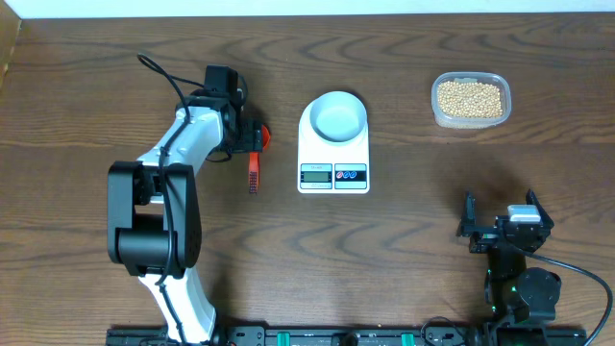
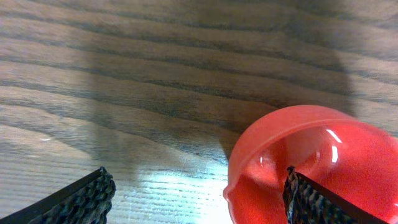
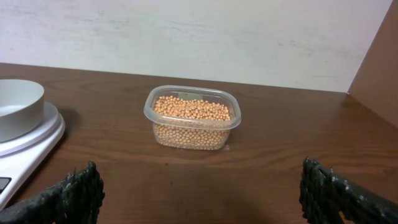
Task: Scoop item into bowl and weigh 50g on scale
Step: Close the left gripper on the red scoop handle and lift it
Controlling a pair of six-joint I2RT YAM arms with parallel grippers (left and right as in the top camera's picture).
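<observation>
Now: left gripper (image 2: 196,208) jaws apart, gripping nothing, one finger above the red scoop (image 2: 298,155), which lies left of the scale (image 1: 333,159). Bowl (image 1: 338,117) sits on scale. Right gripper (image 3: 205,205) spread wide, facing beans (image 3: 193,111) in clear tub (image 3: 151,116).

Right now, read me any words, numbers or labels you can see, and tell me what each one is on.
No text can be read in any view.
scale display: too small to read.
Marks at the scale's buttons: too small and blurred.
tub of beans, bowl, red scoop: no print visible.
</observation>
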